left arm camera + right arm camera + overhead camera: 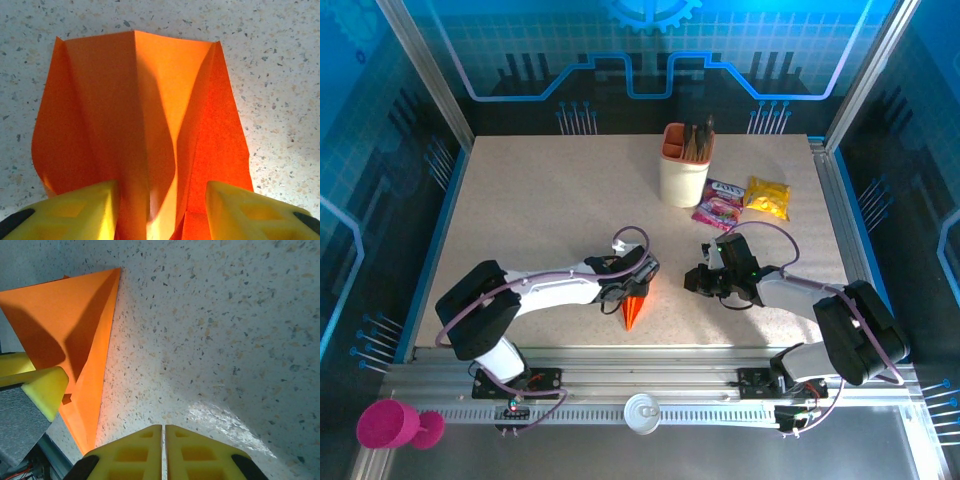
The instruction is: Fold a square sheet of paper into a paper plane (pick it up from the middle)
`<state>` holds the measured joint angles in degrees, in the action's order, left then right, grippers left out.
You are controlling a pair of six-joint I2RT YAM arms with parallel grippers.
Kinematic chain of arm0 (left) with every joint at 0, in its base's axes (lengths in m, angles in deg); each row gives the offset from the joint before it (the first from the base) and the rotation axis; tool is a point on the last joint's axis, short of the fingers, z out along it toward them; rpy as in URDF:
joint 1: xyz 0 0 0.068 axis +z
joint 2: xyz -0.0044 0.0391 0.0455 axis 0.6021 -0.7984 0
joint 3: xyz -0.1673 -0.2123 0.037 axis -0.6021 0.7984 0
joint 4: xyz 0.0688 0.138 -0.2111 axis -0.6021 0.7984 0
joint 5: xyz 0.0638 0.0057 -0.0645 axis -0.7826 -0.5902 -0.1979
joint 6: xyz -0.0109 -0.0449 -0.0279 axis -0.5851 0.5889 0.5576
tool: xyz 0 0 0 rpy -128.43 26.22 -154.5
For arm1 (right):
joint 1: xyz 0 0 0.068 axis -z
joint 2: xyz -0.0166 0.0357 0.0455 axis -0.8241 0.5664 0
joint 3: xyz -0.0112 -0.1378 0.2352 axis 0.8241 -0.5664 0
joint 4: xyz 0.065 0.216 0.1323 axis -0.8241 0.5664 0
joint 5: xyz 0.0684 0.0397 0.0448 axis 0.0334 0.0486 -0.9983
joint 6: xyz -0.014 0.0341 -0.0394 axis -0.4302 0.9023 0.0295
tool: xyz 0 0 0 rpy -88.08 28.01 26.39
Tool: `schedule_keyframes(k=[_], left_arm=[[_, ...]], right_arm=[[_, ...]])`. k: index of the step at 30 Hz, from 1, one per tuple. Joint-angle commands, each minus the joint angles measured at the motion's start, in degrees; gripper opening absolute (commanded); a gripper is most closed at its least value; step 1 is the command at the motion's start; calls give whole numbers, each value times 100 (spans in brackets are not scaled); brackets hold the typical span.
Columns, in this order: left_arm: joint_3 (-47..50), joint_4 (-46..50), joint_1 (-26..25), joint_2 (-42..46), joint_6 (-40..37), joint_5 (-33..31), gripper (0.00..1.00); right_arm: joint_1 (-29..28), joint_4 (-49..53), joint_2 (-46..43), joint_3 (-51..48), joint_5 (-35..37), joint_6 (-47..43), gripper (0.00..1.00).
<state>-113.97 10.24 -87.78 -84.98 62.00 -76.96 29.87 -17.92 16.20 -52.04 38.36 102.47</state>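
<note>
The paper plane [635, 312] lies near the front middle of the counter [540, 200], nose toward the arms, its wings lifting off a raised centre fold. The left fingers [80, 212] stand half open astride that fold, one on either side, pinching nothing; I'd say they are placed to press the crease. The left arm [550, 290] reaches low and rightward. The right fingers [135, 452] are closed together, empty, hovering just beside the plane, with the right arm [790, 290] bent inward.
</note>
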Motion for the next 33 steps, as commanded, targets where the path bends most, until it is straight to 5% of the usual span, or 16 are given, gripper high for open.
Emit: schedule_keyframes(k=[1,11,17,25,33], left_arm=[[51,-68,-24,-187,72,-123,45],[-96,-136,-24,-369,-166,-375,11],[-282,-242,-11,-459,-534,-676,3],[-306,60,-14,-239,-371,-346,43],[-43,63,-30,86,49,-5,44]], right_arm=[[-83,98,-105,-78,53,-75,11],[-83,130,-89,-35,68,-88,11],[-83,154,-102,-19,75,-94,11],[-83,222,-203,-43,120,-128,11],[-83,143,-111,-51,78,-114,10]])
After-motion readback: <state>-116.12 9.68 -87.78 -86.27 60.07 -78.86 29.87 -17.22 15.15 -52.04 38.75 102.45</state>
